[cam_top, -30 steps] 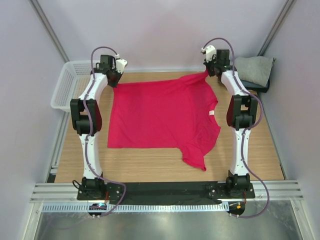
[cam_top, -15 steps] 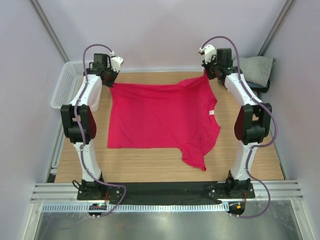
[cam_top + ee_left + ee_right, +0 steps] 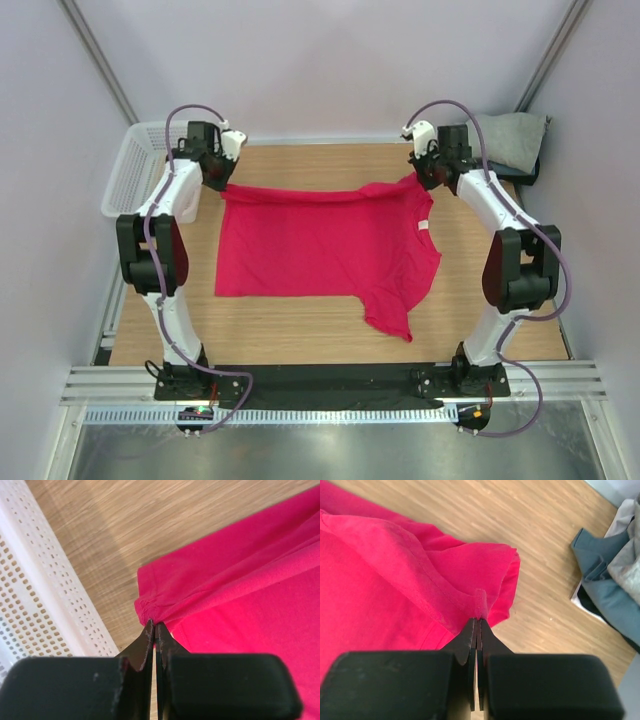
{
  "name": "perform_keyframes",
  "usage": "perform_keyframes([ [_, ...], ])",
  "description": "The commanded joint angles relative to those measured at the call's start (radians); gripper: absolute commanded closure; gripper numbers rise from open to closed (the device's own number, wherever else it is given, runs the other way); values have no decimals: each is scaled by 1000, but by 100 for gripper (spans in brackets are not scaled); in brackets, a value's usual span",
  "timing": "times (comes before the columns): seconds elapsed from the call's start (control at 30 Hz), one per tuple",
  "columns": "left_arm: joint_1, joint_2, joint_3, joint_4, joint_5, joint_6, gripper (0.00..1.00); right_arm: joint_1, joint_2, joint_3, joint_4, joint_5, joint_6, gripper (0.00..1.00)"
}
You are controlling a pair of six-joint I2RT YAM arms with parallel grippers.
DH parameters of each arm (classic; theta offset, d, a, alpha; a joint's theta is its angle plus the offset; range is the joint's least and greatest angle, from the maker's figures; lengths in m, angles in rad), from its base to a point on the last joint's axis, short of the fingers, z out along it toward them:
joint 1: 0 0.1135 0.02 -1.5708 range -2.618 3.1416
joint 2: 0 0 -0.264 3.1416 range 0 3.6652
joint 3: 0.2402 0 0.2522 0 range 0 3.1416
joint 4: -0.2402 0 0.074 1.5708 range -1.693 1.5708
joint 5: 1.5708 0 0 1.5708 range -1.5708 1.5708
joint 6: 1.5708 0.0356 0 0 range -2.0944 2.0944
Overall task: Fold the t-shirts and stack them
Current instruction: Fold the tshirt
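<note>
The crimson-pink t-shirt [image 3: 320,245] lies spread on the wooden table, its far edge lifted and folded toward me. My left gripper [image 3: 222,183] is shut on the shirt's far left corner [image 3: 150,605]. My right gripper [image 3: 425,180] is shut on the far right corner by the sleeve [image 3: 485,592]. Both corners hang well above the table. A pile of folded shirts, light grey on top [image 3: 510,138] and dark blue-grey below [image 3: 605,585], sits at the far right corner.
A white mesh basket [image 3: 135,175] stands at the far left, close beside my left gripper; its perforated wall [image 3: 45,595] fills the left wrist view's left side. Bare wood [image 3: 300,330] lies in front of the shirt.
Both grippers have moved toward me with the shirt's far corners, and the far edge has folded over toward the near side.
</note>
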Motion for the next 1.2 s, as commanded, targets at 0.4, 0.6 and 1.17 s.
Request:
perform_keyframes([
  [0.4,8,-22,9,-108,66,-53,100,-3,-212,-213,10,-23,10,99],
  [0.6,6,-25,-22,-146,72,-64,100,-3,-212,-243,6,-43,27,99],
  [1.17,8,5,-69,-235,85,-110,90,3,-256,-369,-33,-93,47,99],
])
